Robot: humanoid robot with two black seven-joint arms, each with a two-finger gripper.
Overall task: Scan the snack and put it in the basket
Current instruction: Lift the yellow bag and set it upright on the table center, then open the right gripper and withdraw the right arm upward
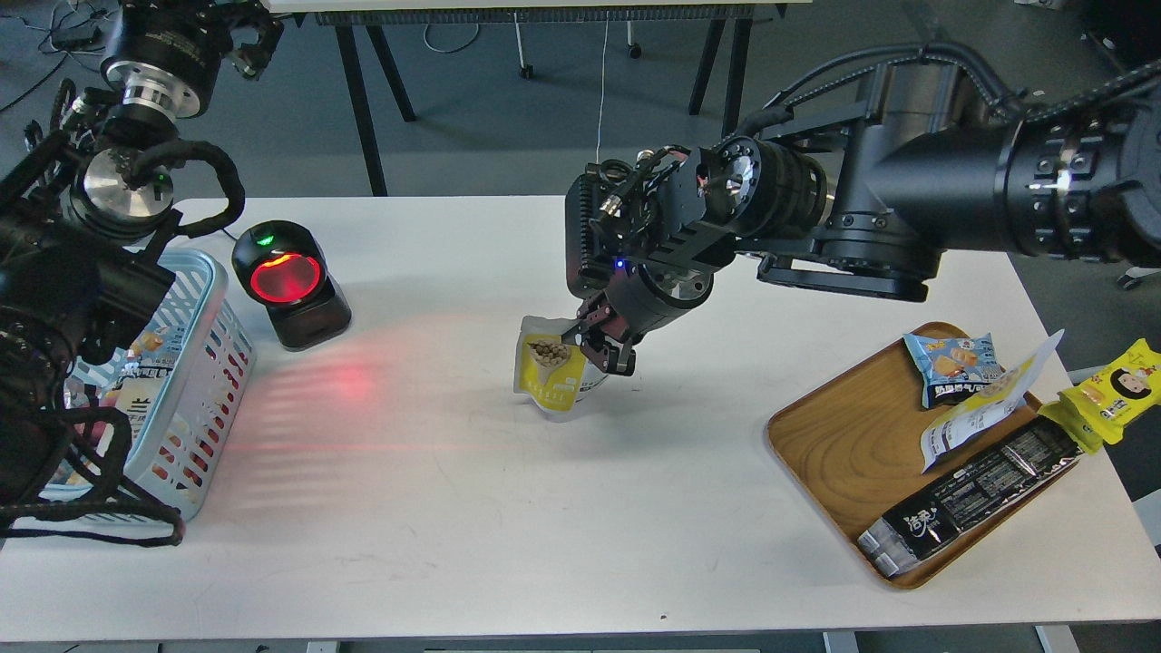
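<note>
My right gripper (pixel 600 343) is shut on the top edge of the snack (pixel 548 374), a small yellow and silver-white pouch with brown balls pictured on it. The pouch hangs upright just above the middle of the white table, its yellow face toward me. The black scanner (pixel 288 283) with its red glowing window stands at the back left and throws red light onto the table. The light blue basket (pixel 195 381) stands at the left edge with several packs inside. My left arm reaches up the left side; its gripper (pixel 249 27) is at the top edge, dark and partly cut off.
A round-cornered wooden tray (pixel 848 444) at the right holds a blue-and-white biscuit packet (pixel 952 365), a silver-white pouch (pixel 984 404) and a long black bar packet (pixel 975 499). A yellow packet (pixel 1111 390) lies off the tray's right edge. Black table legs stand behind the table.
</note>
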